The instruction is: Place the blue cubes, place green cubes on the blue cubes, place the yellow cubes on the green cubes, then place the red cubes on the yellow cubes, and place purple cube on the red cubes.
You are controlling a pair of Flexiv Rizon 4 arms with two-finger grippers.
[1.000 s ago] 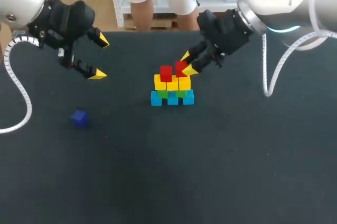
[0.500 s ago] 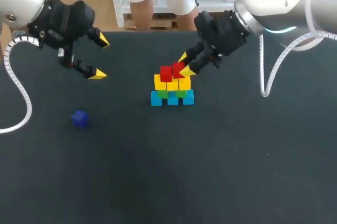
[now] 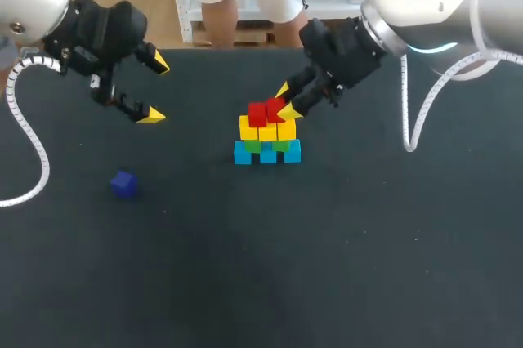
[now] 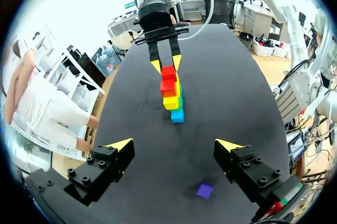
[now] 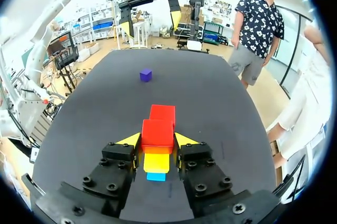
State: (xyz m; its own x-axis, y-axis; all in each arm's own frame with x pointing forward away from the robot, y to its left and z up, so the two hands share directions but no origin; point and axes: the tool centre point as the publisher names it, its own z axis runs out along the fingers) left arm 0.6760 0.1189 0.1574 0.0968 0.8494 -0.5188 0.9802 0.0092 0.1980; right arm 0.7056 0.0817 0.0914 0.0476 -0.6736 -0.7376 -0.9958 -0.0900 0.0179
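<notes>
A stack stands mid-table: light blue cubes point(image 3: 267, 153) at the base, green cubes point(image 3: 265, 145) on them, yellow cubes point(image 3: 267, 130) above. One red cube point(image 3: 257, 113) rests on the yellow layer. My right gripper point(image 3: 286, 100) is shut on a second red cube point(image 3: 276, 108), held right beside the first; its own view shows that cube point(image 5: 157, 132) between the fingers, over a yellow cube point(image 5: 157, 162). Whether it rests on the yellow layer I cannot tell. The purple cube point(image 3: 123, 184) lies alone at front left. My left gripper point(image 3: 156, 89) hangs open above the table's left, holding nothing.
Dark table surface point(image 3: 343, 250) stretches around the stack. In the left wrist view the purple cube point(image 4: 205, 190) lies just ahead of my open left gripper point(image 4: 174, 145), with the stack point(image 4: 172, 95) farther off.
My right gripper has carried the red cube a little to the left, closer against the other red cube on the stack. The left arm has not moved.
</notes>
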